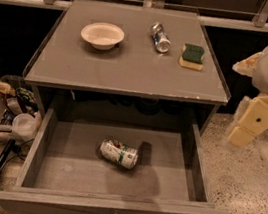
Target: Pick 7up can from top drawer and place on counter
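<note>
The top drawer (63,169) is open below the counter (129,73). The 7up can (118,153) lies on its side near the middle of the drawer floor, its long axis running roughly left to right. The gripper (250,125) hangs well to the right, outside the drawer wall and higher than the can. It is released. The reach probably needs to go left and down.
</note>
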### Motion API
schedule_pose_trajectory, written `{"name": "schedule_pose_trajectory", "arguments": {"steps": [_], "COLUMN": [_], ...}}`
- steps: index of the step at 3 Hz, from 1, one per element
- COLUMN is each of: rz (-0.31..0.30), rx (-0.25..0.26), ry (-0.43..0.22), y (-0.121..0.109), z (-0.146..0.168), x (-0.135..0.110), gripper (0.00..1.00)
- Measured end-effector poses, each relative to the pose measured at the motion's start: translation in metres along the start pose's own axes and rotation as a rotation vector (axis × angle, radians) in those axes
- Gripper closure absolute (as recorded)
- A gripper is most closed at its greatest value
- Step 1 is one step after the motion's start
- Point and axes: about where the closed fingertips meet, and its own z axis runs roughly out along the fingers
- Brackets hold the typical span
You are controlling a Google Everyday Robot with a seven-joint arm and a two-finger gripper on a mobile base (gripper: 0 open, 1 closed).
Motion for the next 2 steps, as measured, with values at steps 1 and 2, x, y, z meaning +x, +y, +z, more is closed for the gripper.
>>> {"name": "schedule_pose_trajectory", "arguments": {"steps": [1, 2], "rz": [0.012, 0.072], "rx": [-0.002, 0.038], "ry": [-0.134, -0.241], "y": [0.009, 0.015], "z": [0.021, 0.037], "x": [-0.017, -0.023], "gripper": [0.0, 0.0]}}
